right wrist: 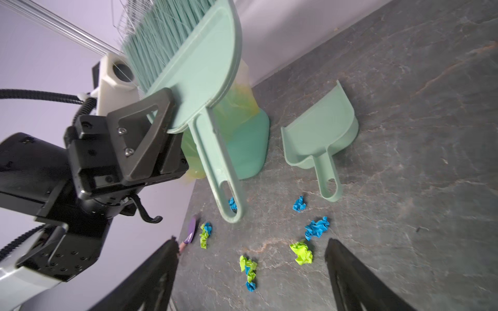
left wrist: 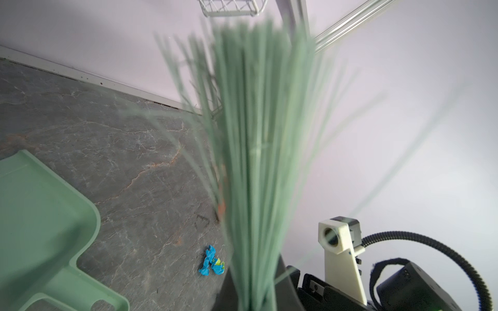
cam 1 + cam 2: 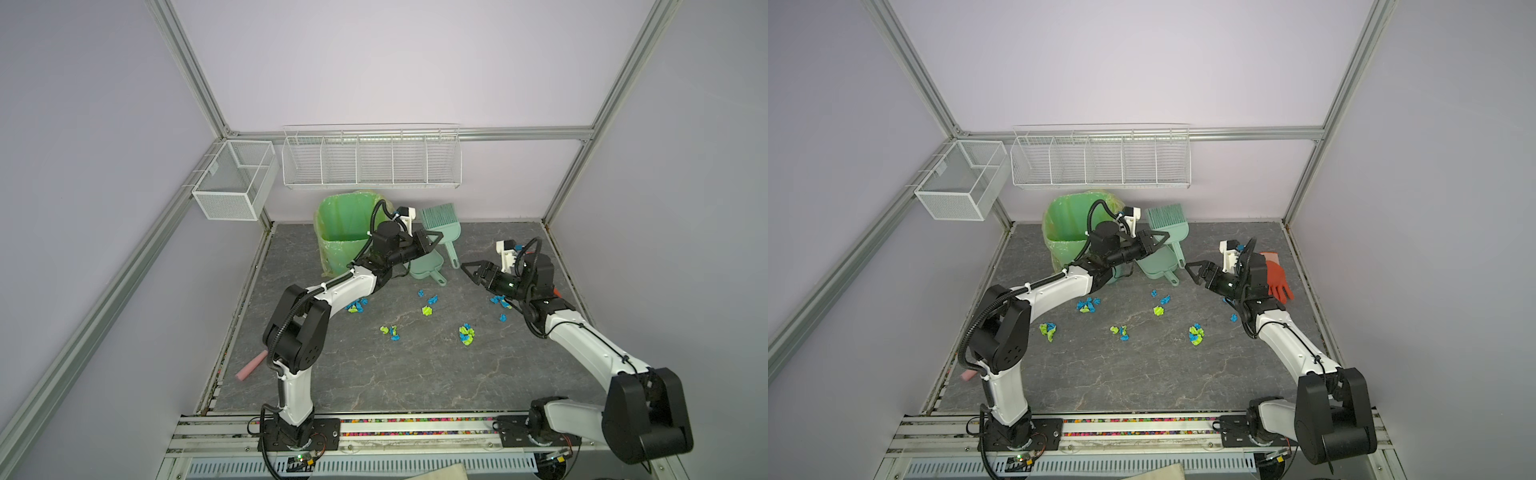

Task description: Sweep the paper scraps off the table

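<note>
So the paper scraps [image 3: 427, 310], little blue and lime wads, are lying loose across the middle of the counter [image 3: 374, 374]. A few more sit toward its right edge, under the right arm, and one bunch is over toward the left edge. None are in the dustpan [image 3: 426, 266]. It lies flat toward the far edge, just beside the green bin [image 3: 340, 232], with its handle pointing back at the near edge.

Above the dustpan the brush [image 3: 442, 230] is up in the air and the wrong way round for sweeping. Its bristles point up toward the far wall and its handle slants down toward the right edge. The left end effector [image 3: 432, 243] is clamped on the rim of the brush's head, not on the handle; the right wrist view shows that nicely. The right end effector [image 3: 471, 272] has its fingers spread wide with nothing in them. The handle's tip is just ahead of that gap, not inside it yet.

That's the bit that matters imo: the handle's long axis aims pretty much at the right end effector, so the right arm is the nearer one to take it. Looks like a hand-over to me, then bristles down. The scraps all lie lower than both end effectors. The orange glove [image 3: 1277, 278] by the right edge isn't part of this.
</note>
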